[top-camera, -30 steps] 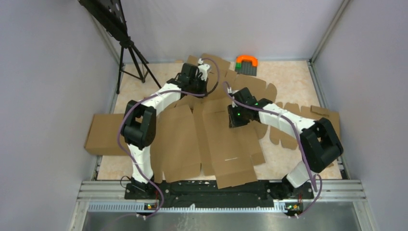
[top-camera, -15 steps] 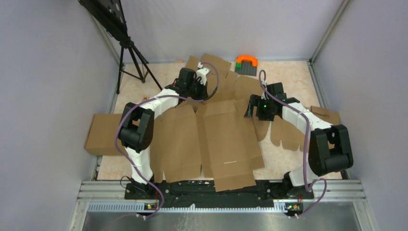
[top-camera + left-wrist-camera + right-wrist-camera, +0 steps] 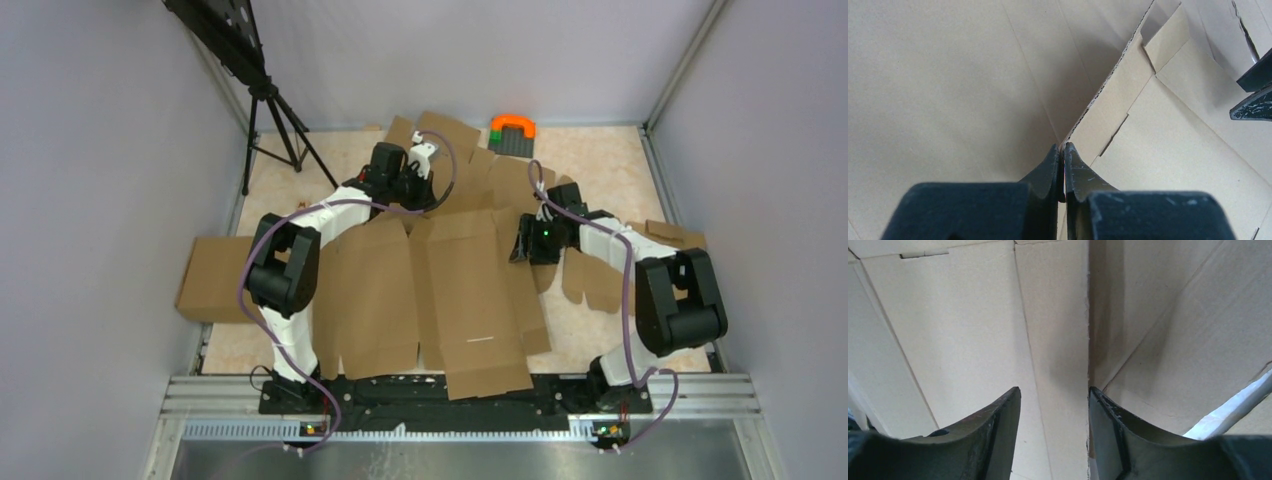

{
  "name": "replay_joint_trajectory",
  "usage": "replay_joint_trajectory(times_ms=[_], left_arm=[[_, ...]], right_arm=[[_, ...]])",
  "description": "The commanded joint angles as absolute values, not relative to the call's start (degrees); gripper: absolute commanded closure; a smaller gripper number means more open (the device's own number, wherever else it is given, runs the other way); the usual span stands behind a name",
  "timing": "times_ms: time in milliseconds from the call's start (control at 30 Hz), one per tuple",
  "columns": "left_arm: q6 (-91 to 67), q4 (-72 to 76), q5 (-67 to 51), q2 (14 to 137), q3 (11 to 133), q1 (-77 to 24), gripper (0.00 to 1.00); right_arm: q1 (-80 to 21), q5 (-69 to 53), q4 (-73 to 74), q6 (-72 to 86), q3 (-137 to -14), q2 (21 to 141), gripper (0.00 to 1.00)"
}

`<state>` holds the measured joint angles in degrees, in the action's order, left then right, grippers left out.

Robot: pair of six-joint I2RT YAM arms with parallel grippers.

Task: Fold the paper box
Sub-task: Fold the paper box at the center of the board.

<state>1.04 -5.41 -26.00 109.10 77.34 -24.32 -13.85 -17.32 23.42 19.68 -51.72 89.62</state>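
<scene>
Brown die-cut paper box (image 3: pixel 470 290) lies mostly flat.

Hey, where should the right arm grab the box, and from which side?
Grip the box by the thin raised edge of its right side panel, coming in from the right. That edge lies in the gap between the open right fingers, close to one of them, so they could likely shut across its two faces.

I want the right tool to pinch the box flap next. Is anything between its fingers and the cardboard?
Nothing visible does. The right tool is open, and a raised edge of the paper box stands in the gap, close to one finger, with only bare cardboard around it.
</scene>
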Motion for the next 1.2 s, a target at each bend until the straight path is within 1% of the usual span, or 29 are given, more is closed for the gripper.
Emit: replay_joint_trajectory(times_ms=[0, 67, 200, 300, 400, 433, 467, 567, 600, 667, 767, 900, 1067, 1167], left_arm=[[0.22, -4.3, -27.66, 106.24, 76.34, -24.39, 0.96], [0.26, -4.31, -27.62, 106.26, 76.33, -24.41, 0.96], [0.19, -4.38, -27.55, 106.39, 76.21, -24.41, 0.96], [0.24, -4.43, -27.65, 106.45, 76.29, -24.43, 0.96], [0.25, -4.84, -28.16, 106.89, 76.44, -24.41, 0.95], [0.31, -5.2, -28.81, 107.0, 76.71, -24.43, 0.92], [0.52, -5.74, -29.62, 107.31, 77.22, -24.32, 0.86], [1.85, -11.63, -35.23, 109.71, 81.41, -24.13, 0.59], [2.52, -13.82, -37.27, 111.06, 83.48, -24.09, 0.53], [3.29, -18.33, -40.08, 113.63, 87.58, -24.08, 0.49], [4.25, -21.86, -42.61, 116.12, 91.63, -24.08, 0.48], [4.5, -21.97, -42.64, 116.39, 92.5, -24.12, 0.48], [5.69, -22.27, -45.3, 116.13, 92.1, -24.53, 0.57], [7.2, -23.38, -46.13, 116.1, 91.86, -25.3, 0.58]], right_arm=[[-17.4, -15.51, 24.78, 17.94, -54.53, 86.93, 0.53], [-20.85, -9.72, 27.69, 16.37, -56.73, 88.32, 0.55], [-25.39, -3.44, 30.14, 15.57, -59.25, 91.02, 0.67], [-27.08, -0.82, 30.04, 15.18, -59.95, 91.49, 0.71], [-27.68, -0.39, 29.95, 14.81, -60.47, 91.94, 0.72], [-27.68, -0.2, 30.06, 14.82, -60.73, 92.27, 0.73], [-27.69, 0.48, 30.22, 14.74, -61.0, 92.68, 0.75], [-27.69, 2.26, 30.62, 14.59, -61.66, 93.61, 0.79], [-27.67, 2.31, 30.48, 14.55, -61.73, 93.67, 0.8], [-27.69, 2.12, 30.11, 14.59, -61.75, 93.68, 0.82], [-27.69, 1.78, 29.74, 14.76, -61.88, 93.6, 0.86], [-28.06, 1.22, 28.38, 14.56, -61.47, 92.85, 0.86], [-28.42, 1.43, 28.39, 14.85, -62.49, 94.03, 0.85], [-28.74, 2.17, 28.52, 15.02, -63.16, 94.48, 0.85]])
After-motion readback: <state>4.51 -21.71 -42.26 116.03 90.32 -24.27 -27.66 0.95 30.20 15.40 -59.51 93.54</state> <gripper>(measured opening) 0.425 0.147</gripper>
